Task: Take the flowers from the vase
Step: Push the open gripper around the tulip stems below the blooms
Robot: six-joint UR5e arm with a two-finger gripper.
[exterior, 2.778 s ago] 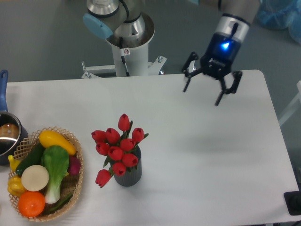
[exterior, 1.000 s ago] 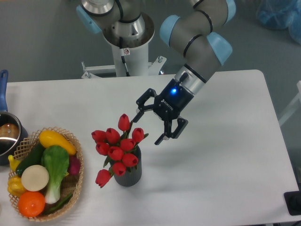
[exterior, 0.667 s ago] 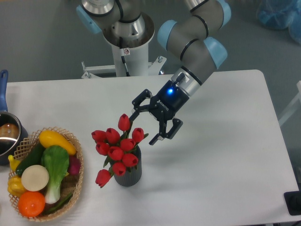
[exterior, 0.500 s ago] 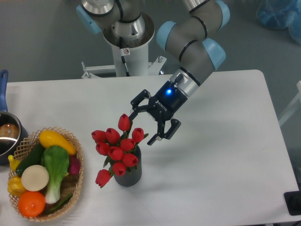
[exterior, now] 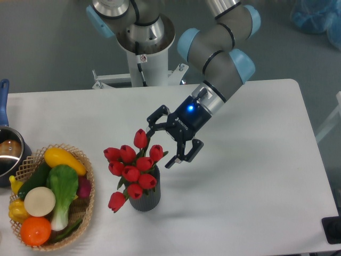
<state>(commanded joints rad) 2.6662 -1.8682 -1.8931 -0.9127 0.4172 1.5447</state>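
- Far left, you are seeing a steel pot (exterior: 9,154) with a blue handle sitting at the edge of the white tabletop (exterior: 250,176), partly cut off by the frame.
- Just right of the pot, a wicker basket (exterior: 85,200) is holding assorted produce: a yellow piece, a green leafy vegetable, a pale round slice, an orange fruit.
- Right of the basket and apart from it, you are looking at the vase (exterior: 147,199), dark grey and ribbed, standing upright on the tabletop.
- The flowers (exterior: 132,169) are sitting in the vase, red buds spreading wider than its mouth; one bud is drooping low on the left side, another is rising highest at the top of the bunch.
- The end effector (exterior: 161,143) is hovering at the upper right of the bunch with its fingers spread apart and nothing between them. One fingertip is lying near the topmost bud, the other just right of the right-hand bud; whether either is touching a bud, you cannot tell from this view.
- A blue light is glowing on the wrist above the fingers.
- The arm (exterior: 218,50) is reaching down from upper centre; its base post (exterior: 146,50) is standing behind the tabletop's far edge.
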